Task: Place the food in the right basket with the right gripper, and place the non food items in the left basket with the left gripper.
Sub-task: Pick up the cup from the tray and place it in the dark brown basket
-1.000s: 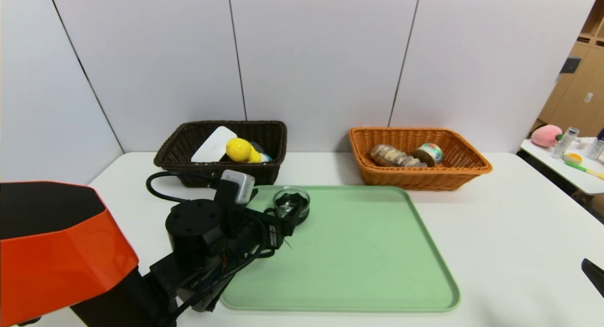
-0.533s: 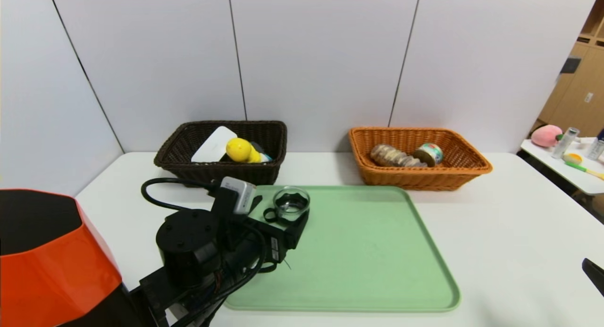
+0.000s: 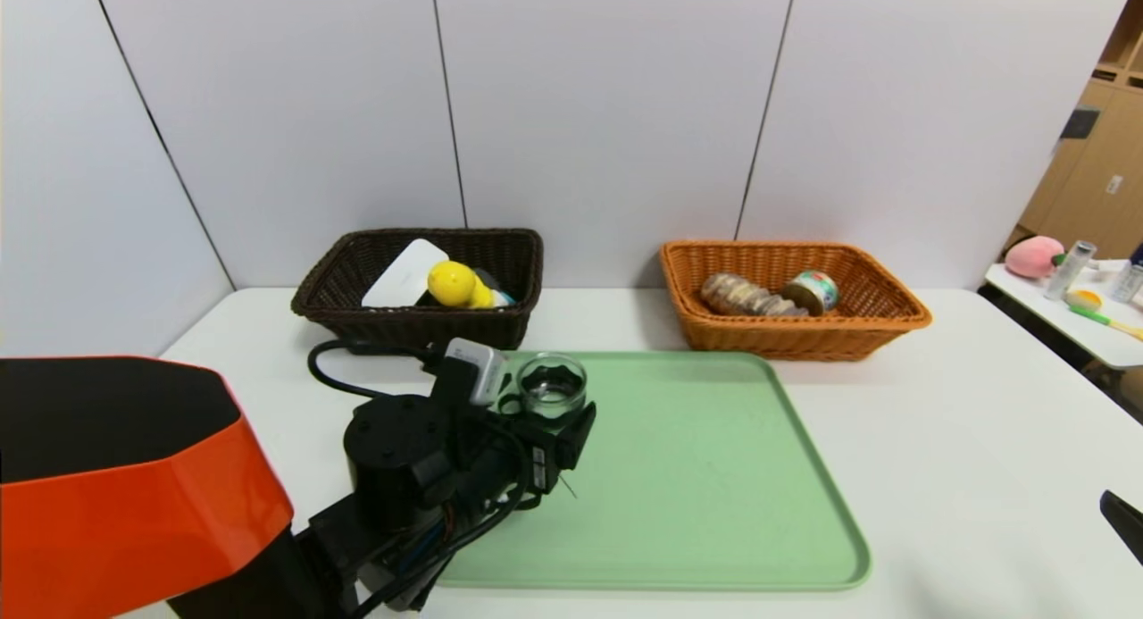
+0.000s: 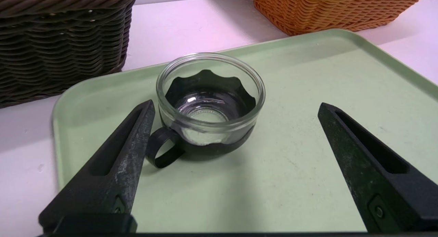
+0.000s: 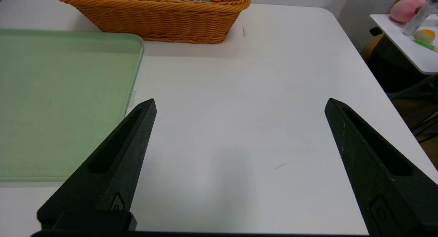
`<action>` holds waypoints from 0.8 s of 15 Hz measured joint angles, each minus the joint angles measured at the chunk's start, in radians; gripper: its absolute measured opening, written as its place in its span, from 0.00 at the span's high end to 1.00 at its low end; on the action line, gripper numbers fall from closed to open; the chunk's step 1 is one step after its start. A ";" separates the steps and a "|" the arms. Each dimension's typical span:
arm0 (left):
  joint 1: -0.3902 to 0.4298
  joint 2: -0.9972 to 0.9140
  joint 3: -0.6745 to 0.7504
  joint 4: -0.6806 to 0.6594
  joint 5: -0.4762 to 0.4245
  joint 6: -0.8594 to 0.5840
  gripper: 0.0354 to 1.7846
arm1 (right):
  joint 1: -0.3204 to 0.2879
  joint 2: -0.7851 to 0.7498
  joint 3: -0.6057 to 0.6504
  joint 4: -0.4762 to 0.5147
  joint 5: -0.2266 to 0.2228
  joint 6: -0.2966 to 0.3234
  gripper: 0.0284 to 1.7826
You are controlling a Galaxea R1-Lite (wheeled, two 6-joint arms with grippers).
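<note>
Glass cup (image 4: 209,107) with black handle (image 4: 160,150) stands upright on green tray (image 3: 714,476), near its far left corner; last item outside baskets. Left gripper (image 4: 236,108) low at cup, jaws spread wide, nothing held; one finger (image 4: 116,161) just beside handle, cup off-centre between jaws. Step in hand: lining up grasp. Next move likely calls for centring on cup body, closing gently, lifting to dark basket (image 3: 420,284). Right gripper (image 5: 239,105) parked over table, jaws spread, empty. Food already in orange basket (image 3: 795,297).
</note>
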 joint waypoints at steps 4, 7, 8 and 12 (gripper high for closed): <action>0.001 0.062 -0.046 0.000 0.000 0.005 0.06 | 0.000 0.000 0.000 0.000 0.000 0.001 0.05; 0.008 0.098 -0.055 0.000 0.001 0.005 0.06 | 0.000 0.000 0.001 0.001 0.001 0.002 0.05; 0.013 0.104 -0.060 0.000 0.001 0.006 0.06 | 0.000 0.000 0.001 0.005 0.002 0.002 0.05; 0.052 0.120 -0.084 0.000 0.000 0.011 0.06 | 0.000 -0.001 0.017 0.007 0.001 0.004 0.05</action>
